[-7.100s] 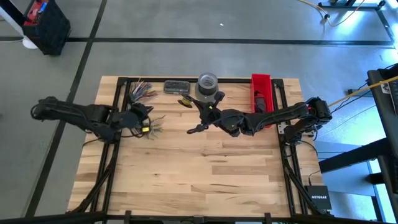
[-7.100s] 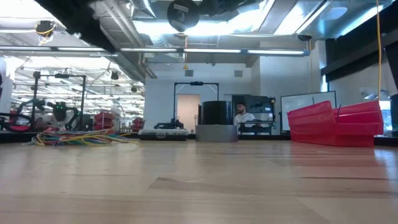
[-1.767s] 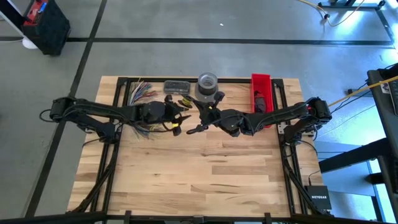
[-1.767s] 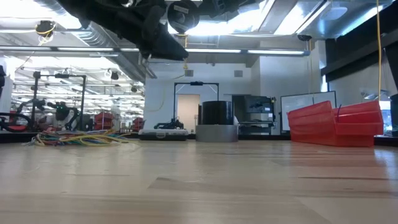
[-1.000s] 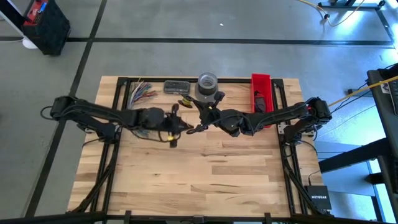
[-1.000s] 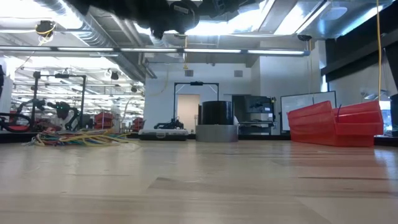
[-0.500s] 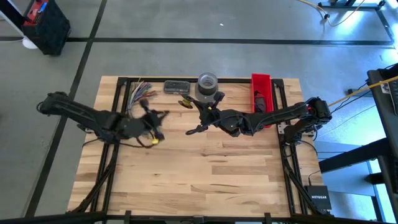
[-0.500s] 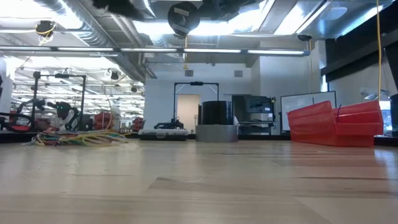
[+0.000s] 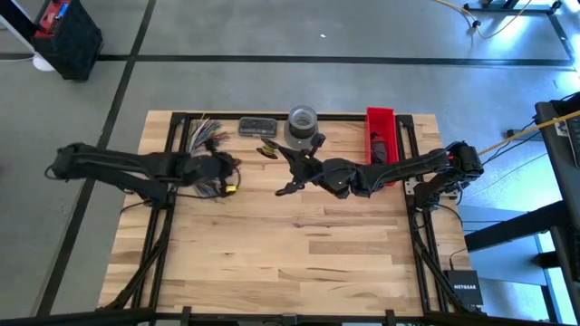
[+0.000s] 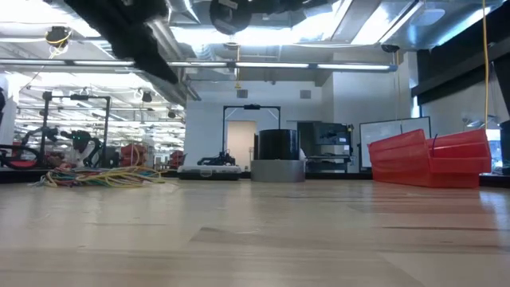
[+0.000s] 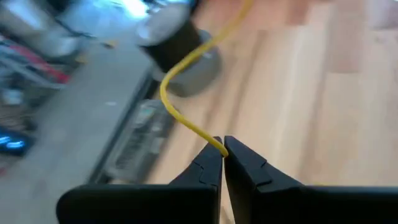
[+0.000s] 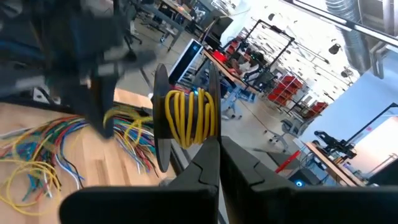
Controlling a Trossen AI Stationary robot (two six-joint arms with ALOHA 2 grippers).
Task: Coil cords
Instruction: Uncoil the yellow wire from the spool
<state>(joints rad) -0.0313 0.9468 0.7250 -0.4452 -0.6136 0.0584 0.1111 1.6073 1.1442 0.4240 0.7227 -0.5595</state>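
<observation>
The cords (image 9: 207,136) are a multicoloured tangle lying at the table's far left; they also show in the low view (image 10: 103,177) and the right wrist view (image 12: 43,149). My left gripper (image 9: 228,177) hovers beside them, shut on a yellow wire (image 11: 186,121). My right gripper (image 9: 292,174) is above the table's middle, shut on a black spool (image 12: 186,118) wound with yellow wire. The spool also shows at the top of the low view (image 10: 231,12). My left gripper pinches the yellow wire (image 11: 217,145) between its two fingertips. The wire curves away from the tips in a loose bend, clear of the table. My right gripper holds the spool at the rim of one flange (image 12: 211,134), between its fingertips. The spool is lifted clear of the table; the fingers hide the exact place of contact.
A grey tape roll (image 9: 303,118) and a dark flat case (image 9: 257,125) stand at the far edge. A red bin (image 9: 381,136) stands at the far right. The near half of the wooden table (image 9: 290,254) holds nothing.
My left gripper has gone from beside the spool toward the table's left edge, back over the cord tangle, staying shut. My right gripper and the spool have kept still.
</observation>
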